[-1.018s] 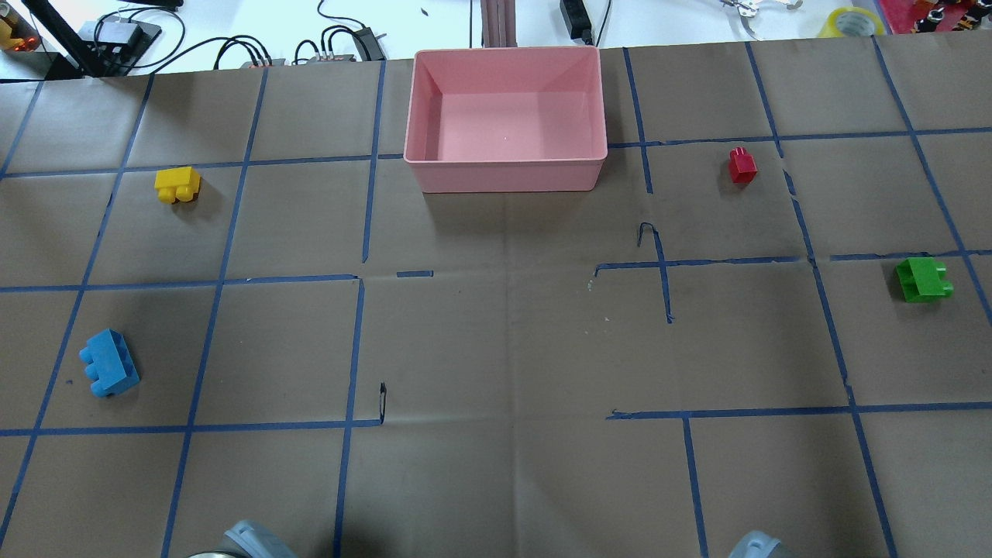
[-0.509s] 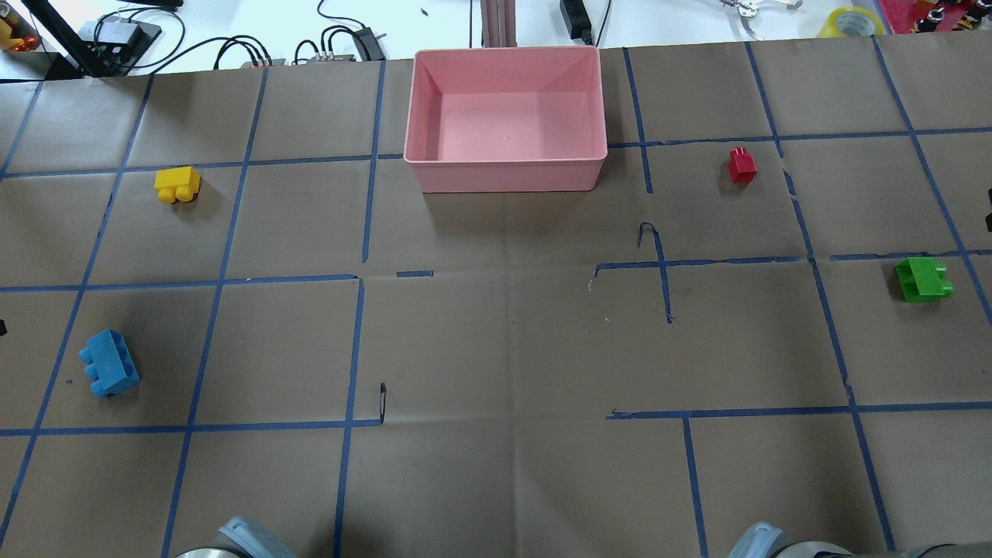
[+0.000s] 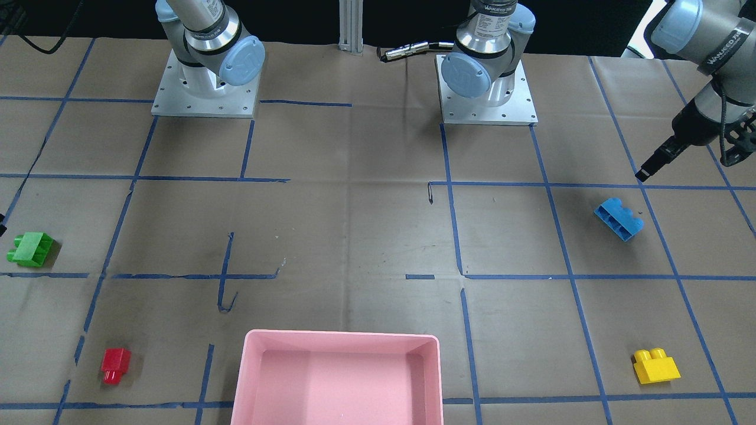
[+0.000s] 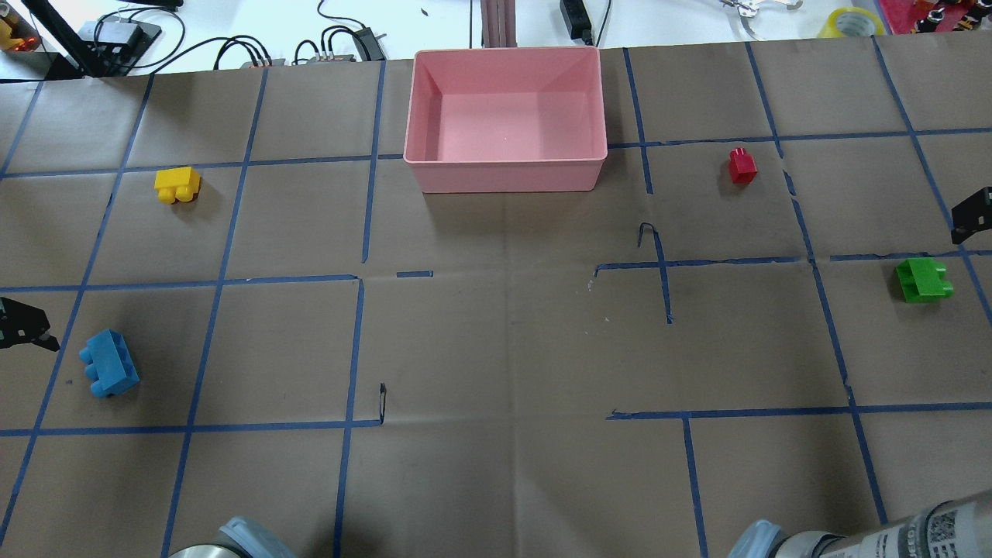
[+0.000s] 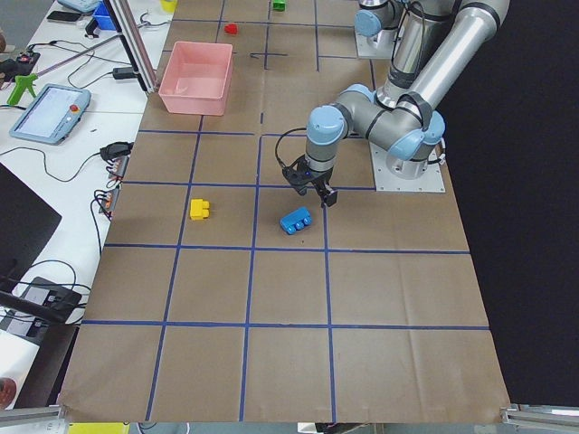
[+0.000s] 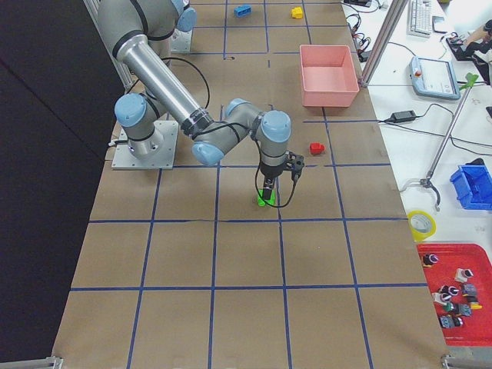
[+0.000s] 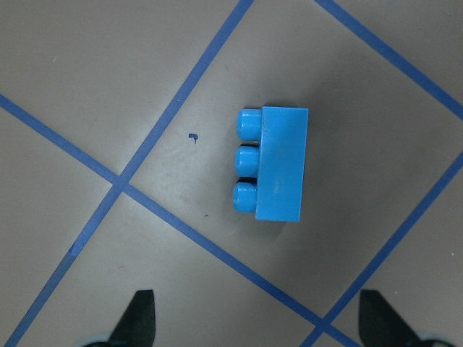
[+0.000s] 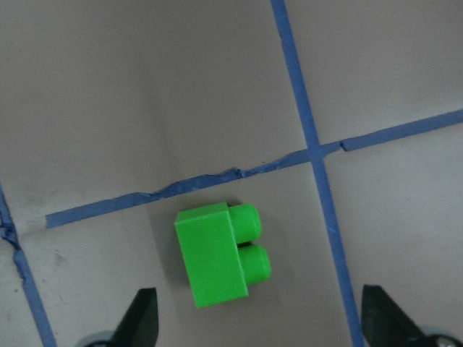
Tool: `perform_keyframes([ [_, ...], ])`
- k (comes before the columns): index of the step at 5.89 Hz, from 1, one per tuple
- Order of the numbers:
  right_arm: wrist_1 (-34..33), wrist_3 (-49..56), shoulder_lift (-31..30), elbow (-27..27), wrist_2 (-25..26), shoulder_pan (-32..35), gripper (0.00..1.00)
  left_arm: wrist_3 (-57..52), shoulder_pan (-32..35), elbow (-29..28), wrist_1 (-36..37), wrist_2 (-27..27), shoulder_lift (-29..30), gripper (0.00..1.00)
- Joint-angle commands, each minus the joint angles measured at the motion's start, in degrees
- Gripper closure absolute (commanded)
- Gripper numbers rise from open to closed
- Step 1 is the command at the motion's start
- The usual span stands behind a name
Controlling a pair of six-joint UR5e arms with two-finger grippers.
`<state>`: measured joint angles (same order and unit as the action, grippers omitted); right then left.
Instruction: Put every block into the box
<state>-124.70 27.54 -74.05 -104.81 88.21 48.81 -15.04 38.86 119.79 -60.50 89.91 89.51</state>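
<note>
A table [image 4: 496, 349] papered in brown and gridded with blue tape is seen; a cluttered bench [image 5: 86, 95] is shown by the side and top views. The pink box [image 4: 504, 177] holds nothing. The blue brick [image 7: 281, 163] lies near the spread left gripper [image 7: 260, 318], and the green brick [image 8: 215, 264] near the spread right gripper [image 8: 257, 318]. The red brick [image 4: 742, 165] and yellow brick [image 4: 177, 184] lie well apart.

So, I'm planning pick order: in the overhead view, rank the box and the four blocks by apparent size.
box
blue block
green block
yellow block
red block
Green and yellow look close, and yellow lies farther away, so that pair is unsure.
</note>
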Motion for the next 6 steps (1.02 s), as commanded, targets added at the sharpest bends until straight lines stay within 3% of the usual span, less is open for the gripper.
perform_keyframes([
  [1,-0.9,0.8,0.7,-3.4,-14.8,0.1,0.00,-0.2,0.3,0.4,5.6,-0.6,5.8,0.01],
  [5,0.5,6.9,0.2,-4.2,-1.0,-0.1,0.01,4.3,3.8,0.5,10.8,-3.9,9.6,0.01],
  [6,0.4,10.4,0.3,-4.1,1.9,0.0,0.01,3.9,3.9,0.5,15.8,-4.0,13.6,0.01],
])
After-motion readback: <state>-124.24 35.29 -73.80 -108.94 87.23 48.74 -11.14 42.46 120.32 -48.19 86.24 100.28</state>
